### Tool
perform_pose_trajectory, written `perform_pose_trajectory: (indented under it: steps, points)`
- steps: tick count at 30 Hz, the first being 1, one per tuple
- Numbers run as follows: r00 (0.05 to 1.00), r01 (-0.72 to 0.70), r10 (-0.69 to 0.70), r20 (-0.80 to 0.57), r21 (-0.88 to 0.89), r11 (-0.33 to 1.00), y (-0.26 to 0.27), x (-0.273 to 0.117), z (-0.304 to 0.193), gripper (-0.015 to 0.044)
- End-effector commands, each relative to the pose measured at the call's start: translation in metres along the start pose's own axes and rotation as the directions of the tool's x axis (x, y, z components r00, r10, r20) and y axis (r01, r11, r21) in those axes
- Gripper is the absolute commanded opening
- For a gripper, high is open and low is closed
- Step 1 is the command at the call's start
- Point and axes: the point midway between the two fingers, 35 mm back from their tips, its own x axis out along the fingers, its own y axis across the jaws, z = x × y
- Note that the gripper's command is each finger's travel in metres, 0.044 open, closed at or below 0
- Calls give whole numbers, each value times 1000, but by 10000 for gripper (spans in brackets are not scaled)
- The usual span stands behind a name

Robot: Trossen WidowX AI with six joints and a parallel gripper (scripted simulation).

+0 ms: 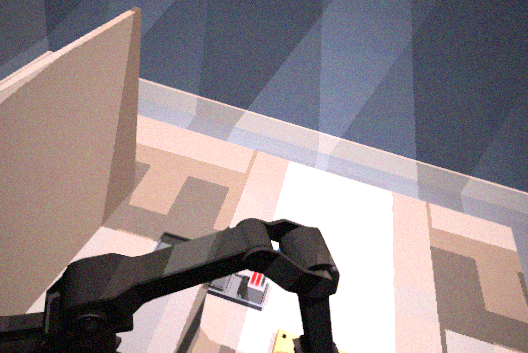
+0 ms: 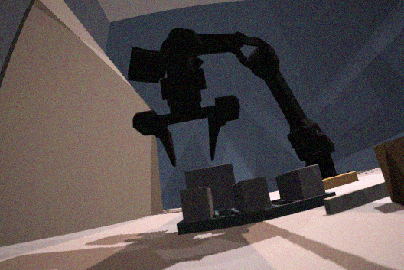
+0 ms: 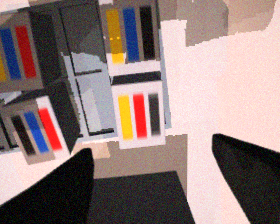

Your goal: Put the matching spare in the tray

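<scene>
1. Hovering is about all that's happening: the gripper [image 2: 192, 160] hangs right above the rack [image 2: 245, 217] of spares, fingers partway apart, nothing between them.
2. Nothing's picked and nothing's in the tray yet, so I'd say the task has barely started. Grab, carry and let go are all left.
3. The wrist view shows four striped labels: the yellow-red-black spare [image 3: 138, 116] is nearest the centre, the yellow-blue-black spare [image 3: 130, 35] is beyond it, and the yellow-blue-red spare [image 3: 11, 52] and black-blue-red spare [image 3: 36, 131] are off to one side. The mounted unit's code isn't readable, so I can't tell which one matches.
4. The tray is hard to find. A grey corner [image 1: 164, 244] peeks out from under the arm near the tabletop's near edge, and that's probably it.
5. The spares stand in two columns with a wide gap between, so a finger has room to drop there.
6. The tall tan panel [image 2: 69, 139] walls off the left edge just beside the rack. Swinging that way looks risky. Toward the far edge there's more room.
</scene>
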Motion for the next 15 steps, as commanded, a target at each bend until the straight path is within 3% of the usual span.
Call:
perform_pose_trajectory:
  steps: [1,15]
  points:
    - [1000,4,-4,6,-6,1000,0,1,1,300]
    - [1000,4,-4,6,-6,1000,-1,22,2,300]
